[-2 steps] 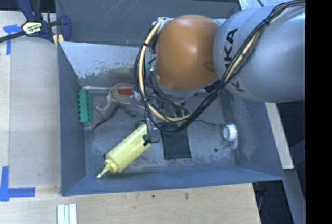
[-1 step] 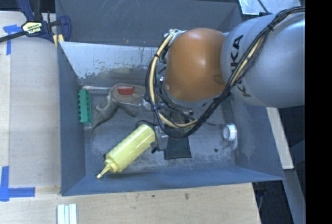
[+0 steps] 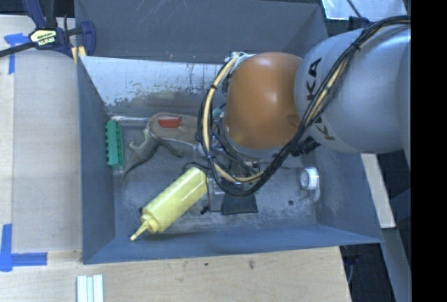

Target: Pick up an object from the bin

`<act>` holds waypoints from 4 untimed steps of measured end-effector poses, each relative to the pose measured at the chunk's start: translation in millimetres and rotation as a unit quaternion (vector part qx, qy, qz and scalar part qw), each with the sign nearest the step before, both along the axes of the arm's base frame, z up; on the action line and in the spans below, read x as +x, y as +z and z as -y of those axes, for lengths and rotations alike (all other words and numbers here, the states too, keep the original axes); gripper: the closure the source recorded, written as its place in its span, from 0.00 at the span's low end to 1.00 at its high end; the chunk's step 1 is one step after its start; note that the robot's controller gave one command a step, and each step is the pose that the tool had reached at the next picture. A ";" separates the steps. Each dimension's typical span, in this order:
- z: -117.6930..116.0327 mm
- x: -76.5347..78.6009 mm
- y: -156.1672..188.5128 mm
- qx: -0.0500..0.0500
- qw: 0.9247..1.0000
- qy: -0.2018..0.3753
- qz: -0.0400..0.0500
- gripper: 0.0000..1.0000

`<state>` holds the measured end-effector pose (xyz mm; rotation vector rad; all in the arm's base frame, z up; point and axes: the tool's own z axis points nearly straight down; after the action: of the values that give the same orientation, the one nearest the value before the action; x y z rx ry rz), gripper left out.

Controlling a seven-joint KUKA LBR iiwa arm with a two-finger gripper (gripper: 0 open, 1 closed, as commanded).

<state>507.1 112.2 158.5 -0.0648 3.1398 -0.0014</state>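
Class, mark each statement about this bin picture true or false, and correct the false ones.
1. The yellow bottle lies on its side, nozzle toward the front left corner of the bin. True.
2. The green toothed piece rests by the right wall. False: it lies by the left wall.
3. The gripper is down in the bin, beside the bottle's base end. True.
4. The grey tool with a red patch lies on top of the bottle. False: it lies behind the bottle, farther back in the bin.

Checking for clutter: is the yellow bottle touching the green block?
Apart. Camera view shows bare bin floor between the yellow bottle and the green block.
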 end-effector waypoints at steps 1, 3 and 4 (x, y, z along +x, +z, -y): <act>-33.1 -2.3 -1.3 0.001 1.000 -0.010 0.001 0.00; -93.2 -4.9 -88.7 -0.002 0.998 0.055 -0.002 1.00; -93.2 -4.9 -88.8 -0.002 0.999 0.055 -0.002 1.00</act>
<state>502.3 205.4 69.8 -0.2366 3.1349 -0.0081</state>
